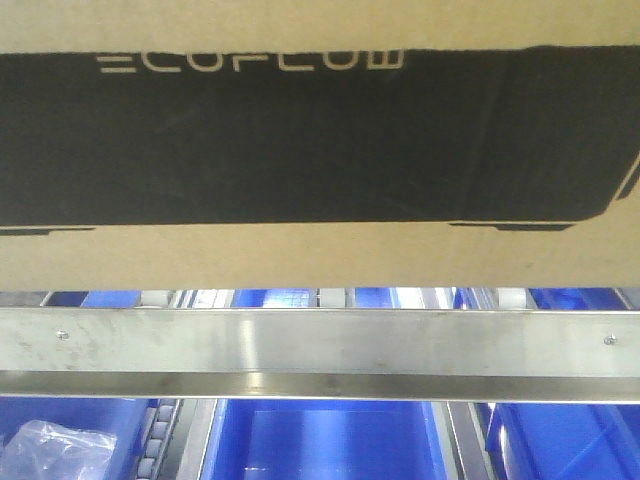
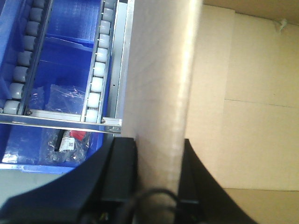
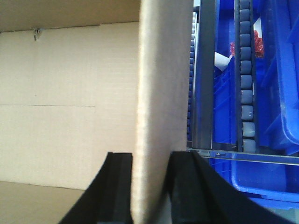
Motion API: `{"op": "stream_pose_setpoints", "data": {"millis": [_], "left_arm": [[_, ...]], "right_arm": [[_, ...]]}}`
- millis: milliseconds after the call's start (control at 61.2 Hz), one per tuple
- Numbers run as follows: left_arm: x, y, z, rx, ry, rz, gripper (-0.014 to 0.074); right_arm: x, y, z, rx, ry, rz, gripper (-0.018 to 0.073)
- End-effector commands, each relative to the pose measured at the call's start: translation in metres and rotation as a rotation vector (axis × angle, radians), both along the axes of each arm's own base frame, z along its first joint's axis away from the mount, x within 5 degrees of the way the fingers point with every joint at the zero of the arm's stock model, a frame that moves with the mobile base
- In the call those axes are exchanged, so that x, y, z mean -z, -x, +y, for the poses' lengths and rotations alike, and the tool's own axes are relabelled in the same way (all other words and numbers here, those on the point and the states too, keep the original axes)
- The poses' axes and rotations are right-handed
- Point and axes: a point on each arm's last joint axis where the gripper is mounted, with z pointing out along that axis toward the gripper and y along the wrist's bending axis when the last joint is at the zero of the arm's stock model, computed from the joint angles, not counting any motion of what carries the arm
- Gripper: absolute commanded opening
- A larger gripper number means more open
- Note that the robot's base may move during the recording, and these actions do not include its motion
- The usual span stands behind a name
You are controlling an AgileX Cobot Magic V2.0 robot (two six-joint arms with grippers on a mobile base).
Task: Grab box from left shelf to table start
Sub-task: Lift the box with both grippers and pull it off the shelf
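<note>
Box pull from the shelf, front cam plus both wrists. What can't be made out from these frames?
- table: in no view.
- box top and lid: cut off by the front view's upper edge.
- box underside resting on the shelf rollers or lifted: front view, hidden behind the box's own face.
- bagged items: left wrist view, too blurred to identify.

Blue bins (image 1: 330, 440) hold clear plastic bags (image 1: 55, 450) and small red parts (image 3: 256, 40).

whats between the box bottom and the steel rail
A thin strip in the front view: between the box and the steel rail, only the shelf's pale rollers and the blue bins behind them show.
</note>
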Motion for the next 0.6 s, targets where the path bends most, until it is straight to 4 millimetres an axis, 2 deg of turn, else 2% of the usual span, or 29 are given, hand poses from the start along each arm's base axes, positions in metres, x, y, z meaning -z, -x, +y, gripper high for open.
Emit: {"op": "stream_pose_setpoints", "data": {"millis": [0, 588], "left_arm": [[-0.0248, 0.0049, 0.0052, -0.033, 0.047, -0.202, -0.0085], [-0.0248, 0.0049, 0.005, -0.032, 0.048, -0.202, -0.0085]], "right_arm": [[-0.0154, -0.0041, -0.0107, 0.085, 0.087, -0.151, 0.0018], [-0.0154, -0.0041, -0.0107, 0.085, 0.087, -0.151, 0.0018]]}}
